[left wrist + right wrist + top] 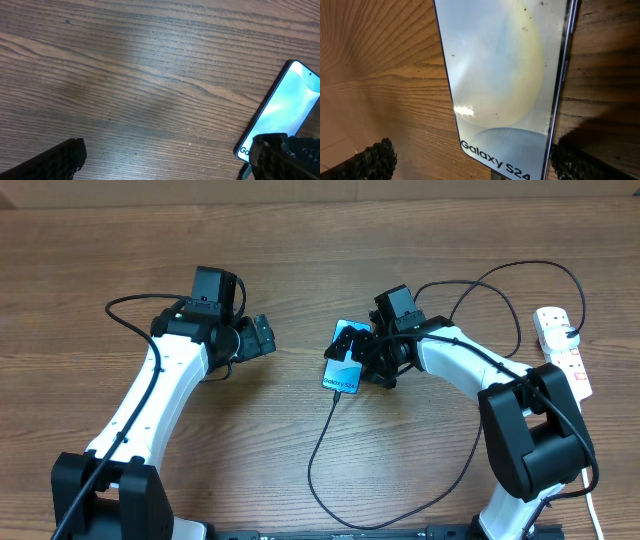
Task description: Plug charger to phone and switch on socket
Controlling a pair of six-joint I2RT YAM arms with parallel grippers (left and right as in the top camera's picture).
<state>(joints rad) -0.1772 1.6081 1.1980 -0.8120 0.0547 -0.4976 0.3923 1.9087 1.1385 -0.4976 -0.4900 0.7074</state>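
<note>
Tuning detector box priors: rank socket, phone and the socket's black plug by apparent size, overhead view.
1. socket, slightly ahead
2. phone, partly covered, so 1 and 2 are a near tie
3. black plug, clearly smallest

A slim, black-edged, bright-screened phone (pixel 342 376) lies partly hidden under the right gripper (pixel 358 352). The white oblong power strip's (pixel 575 370) on-off state is too small to tell.

The phone (pixel 343 376) lies flat and face-up at the middle of the surface (pixel 300 270), slightly tilted, its lit blue-white screen (pixel 505 75) reading "Galaxy S24". The charger (pixel 310 470), 1 thin black cable, meets the phone's lower short edge and loops toward the front. The socket (pixel 563 352), a white power strip holding a black plug (pixel 569 334), lies at the far right.
</note>
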